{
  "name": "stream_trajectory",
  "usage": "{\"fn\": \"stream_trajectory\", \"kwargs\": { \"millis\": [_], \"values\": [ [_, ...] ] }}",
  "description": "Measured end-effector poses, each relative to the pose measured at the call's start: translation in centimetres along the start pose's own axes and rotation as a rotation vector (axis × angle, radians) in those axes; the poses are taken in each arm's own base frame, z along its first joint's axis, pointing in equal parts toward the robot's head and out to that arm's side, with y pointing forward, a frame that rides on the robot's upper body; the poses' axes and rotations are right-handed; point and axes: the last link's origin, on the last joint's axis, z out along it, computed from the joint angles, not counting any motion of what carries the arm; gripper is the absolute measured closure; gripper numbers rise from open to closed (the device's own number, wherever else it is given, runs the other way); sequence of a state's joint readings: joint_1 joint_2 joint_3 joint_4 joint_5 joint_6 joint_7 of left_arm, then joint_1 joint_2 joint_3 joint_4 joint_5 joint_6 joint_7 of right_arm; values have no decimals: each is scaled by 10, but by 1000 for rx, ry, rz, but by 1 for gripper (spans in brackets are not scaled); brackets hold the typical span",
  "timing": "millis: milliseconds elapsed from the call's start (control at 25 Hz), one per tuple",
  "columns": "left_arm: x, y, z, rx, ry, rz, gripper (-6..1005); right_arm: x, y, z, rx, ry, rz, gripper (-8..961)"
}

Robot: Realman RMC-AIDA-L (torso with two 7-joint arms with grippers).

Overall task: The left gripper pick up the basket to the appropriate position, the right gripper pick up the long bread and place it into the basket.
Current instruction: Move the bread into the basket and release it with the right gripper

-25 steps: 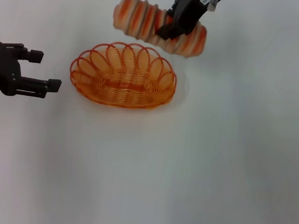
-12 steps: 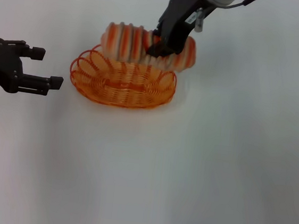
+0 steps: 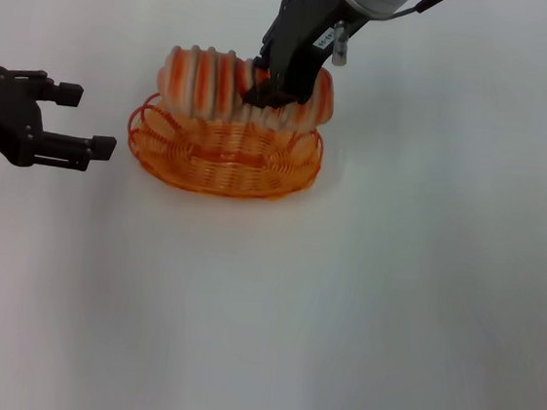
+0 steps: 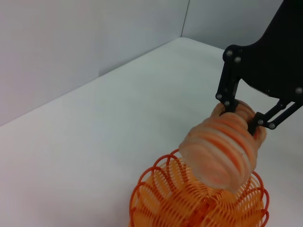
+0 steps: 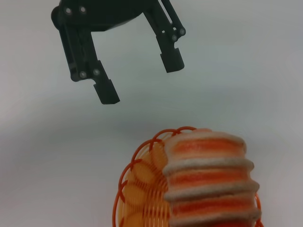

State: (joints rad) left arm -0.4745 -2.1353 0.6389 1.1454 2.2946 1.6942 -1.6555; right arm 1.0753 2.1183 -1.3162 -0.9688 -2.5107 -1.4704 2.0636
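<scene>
The long bread (image 3: 244, 90) has dropped lower, clamped in the right gripper (image 3: 266, 85), just over the basket (image 3: 222, 153); the left gripper (image 3: 79, 121) waits beside it, fingers apart.

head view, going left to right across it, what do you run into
left gripper, open and clear of the basket → basket → right gripper, shut on the long bread above the basket. The bread overlaps both basket and gripper, so it has no clear slot of its own.

The head view looks down from above, while both wrist views face the basket (image 3: 225, 146) closely from opposite ends.
</scene>
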Motion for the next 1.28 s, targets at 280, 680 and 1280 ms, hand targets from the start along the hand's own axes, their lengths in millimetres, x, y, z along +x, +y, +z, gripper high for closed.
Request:
{"fn": "stream_trajectory", "kwargs": {
  "millis": [280, 680, 1280],
  "values": [
    [3, -1, 2, -2, 0, 6, 132, 1, -1, 1, 6, -3, 0, 658],
    [3, -1, 2, -3, -3, 6, 131, -2, -1, 2, 2, -59, 6, 523],
    [2, -1, 1, 1, 1, 1, 134, 5, -10, -3, 31, -127, 92, 129]
  ]
}}
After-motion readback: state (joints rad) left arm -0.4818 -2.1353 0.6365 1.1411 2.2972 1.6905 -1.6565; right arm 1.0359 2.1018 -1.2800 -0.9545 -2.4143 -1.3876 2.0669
